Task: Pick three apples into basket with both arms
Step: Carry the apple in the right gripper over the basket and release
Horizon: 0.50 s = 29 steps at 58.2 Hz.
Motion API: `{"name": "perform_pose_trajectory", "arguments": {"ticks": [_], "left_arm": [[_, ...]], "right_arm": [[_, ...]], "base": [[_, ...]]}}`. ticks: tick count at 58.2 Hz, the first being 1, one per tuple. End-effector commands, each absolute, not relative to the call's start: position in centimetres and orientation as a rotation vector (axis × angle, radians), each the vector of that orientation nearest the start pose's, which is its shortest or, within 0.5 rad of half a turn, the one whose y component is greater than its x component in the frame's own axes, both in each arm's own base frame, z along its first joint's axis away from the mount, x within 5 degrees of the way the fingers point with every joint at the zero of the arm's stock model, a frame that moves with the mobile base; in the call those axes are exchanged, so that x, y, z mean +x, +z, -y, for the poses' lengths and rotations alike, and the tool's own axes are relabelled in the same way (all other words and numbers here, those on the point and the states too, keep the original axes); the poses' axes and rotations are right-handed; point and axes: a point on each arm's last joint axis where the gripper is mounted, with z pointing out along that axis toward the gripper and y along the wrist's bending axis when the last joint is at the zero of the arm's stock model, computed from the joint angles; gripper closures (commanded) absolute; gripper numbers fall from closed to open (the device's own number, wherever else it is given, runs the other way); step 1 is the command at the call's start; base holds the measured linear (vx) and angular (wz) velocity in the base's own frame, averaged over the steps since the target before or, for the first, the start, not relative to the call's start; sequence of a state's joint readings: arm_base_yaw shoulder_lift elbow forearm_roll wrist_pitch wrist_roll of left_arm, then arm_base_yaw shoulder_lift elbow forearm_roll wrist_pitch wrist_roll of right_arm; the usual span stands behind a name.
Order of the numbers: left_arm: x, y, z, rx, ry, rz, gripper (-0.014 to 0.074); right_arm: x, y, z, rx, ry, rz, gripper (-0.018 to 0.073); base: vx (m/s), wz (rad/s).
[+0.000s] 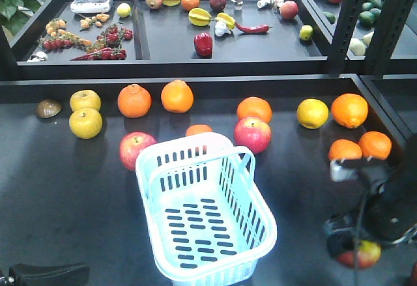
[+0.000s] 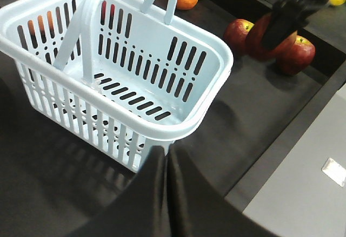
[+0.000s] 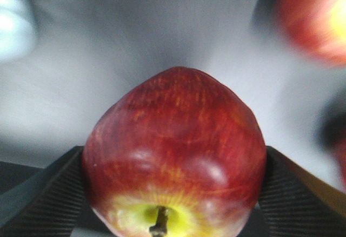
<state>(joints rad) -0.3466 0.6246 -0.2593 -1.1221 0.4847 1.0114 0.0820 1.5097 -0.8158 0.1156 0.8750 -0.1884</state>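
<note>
Basket [image 1: 148,198] centre of bench [image 1: 58,214], apple [image 1: 135,148] behind-left, another apple [image 1: 252,134] behind-right; my right gripper [image 1: 353,245] holds third apple [image 1: 366,255], bottom right.

We see bright, even overhead light in the front view; the basket [image 1: 154,208] glares almost white and throws only a soft shadow on the dark desk [image 1: 65,208]. In the right wrist view the apple [image 3: 175,150] is fairly sharp, while everything behind it smears into blur. The left wrist view is crisp.
</note>
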Motion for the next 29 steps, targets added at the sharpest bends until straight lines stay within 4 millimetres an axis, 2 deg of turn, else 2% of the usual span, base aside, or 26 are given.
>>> {"name": "perform_pose_trajectory", "arguments": {"ticks": [1,6,14,21,29], "left_arm": [[9.6,24.2,7.5,0.515,-0.724,-1.99,0.0603],[9.6,24.2,7.5,0.515,-0.724,-1.99,0.0603],[9.6,24.2,7.5,0.514,-0.723,-1.99,0.0603],[9.6,24.2,7.5,0.514,-0.72,-1.989,0.0603],[9.6,24.1,7.5,0.514,-0.721,-1.99,0.0603]], "right_arm": [[23.4,23.6,-3.0,-0.309,0.168,-2.858,0.0568],[22.0,26.2,-3.7,-0.34,0.253,-2.728,0.0566],[20.3,28.7,-6.1,-0.463,0.397,-2.553,0.0563],[20.1,29.3,-8.7,-0.535,0.492,-2.454,0.0559],[20.7,28.7,-11.7,-0.613,0.521,-2.375,0.0547]], "base": [[0.0,0.0],[0.0,0.0],[0.0,0.0],[0.0,0.0],[0.0,0.0]]}}
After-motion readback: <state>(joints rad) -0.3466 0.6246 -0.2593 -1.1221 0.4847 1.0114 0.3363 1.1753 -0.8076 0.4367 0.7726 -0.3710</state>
